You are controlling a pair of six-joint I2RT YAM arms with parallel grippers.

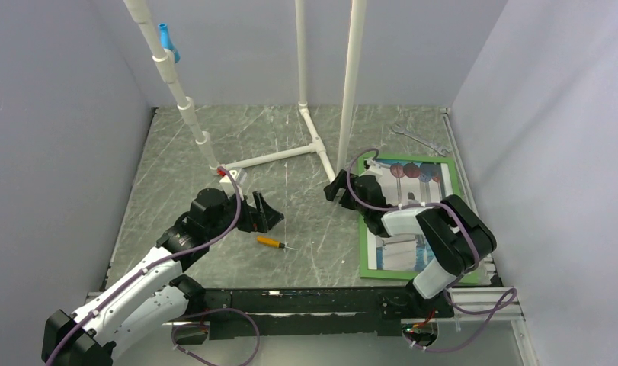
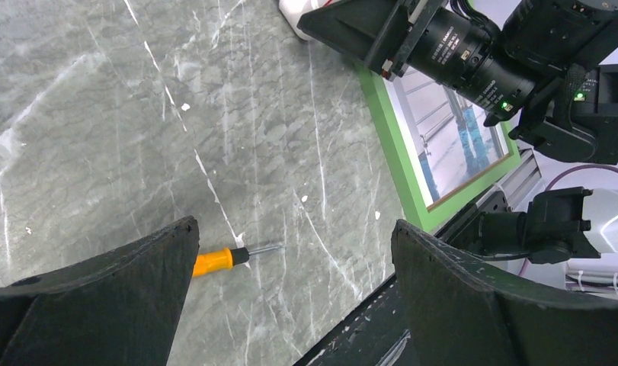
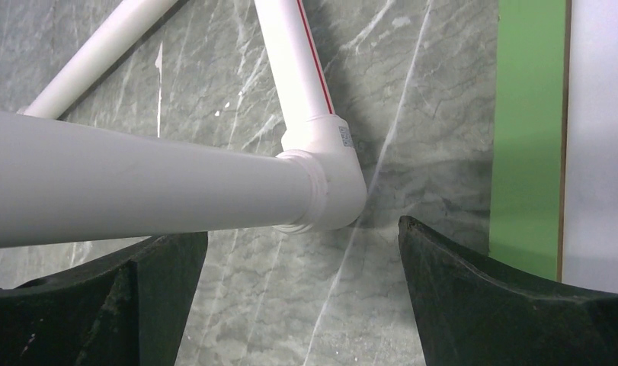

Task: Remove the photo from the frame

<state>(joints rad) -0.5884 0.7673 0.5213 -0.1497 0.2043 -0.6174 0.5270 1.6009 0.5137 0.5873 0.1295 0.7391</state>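
A: Entry: where do we place the frame (image 3: 526, 130) relative to the jaws?

B: We note it flat on the right half of the table (image 1: 290, 152), long axis running from the near edge toward the back wall. The photo (image 1: 401, 255) sits inside it, face up, and the right arm (image 1: 443, 236) reaches across it.

A: Right jaws?

B: Spread wide, holding nothing. They hover off the frame's far left corner, over the elbow of the white pipe stand (image 3: 321, 183). In the wrist view the green rail lies to the right of the jaws and runs along the direction they point, with the photo's white border just beyond it.

A: Left jaws?

B: Also spread and empty, above the orange screwdriver (image 2: 218, 261), well apart from the frame.

A: Judgement?

B: We judge the right arm the nearer one. Its jaws need a sideways shift to the right before they can meet the rail or the print's edge. The photo is not yet out.
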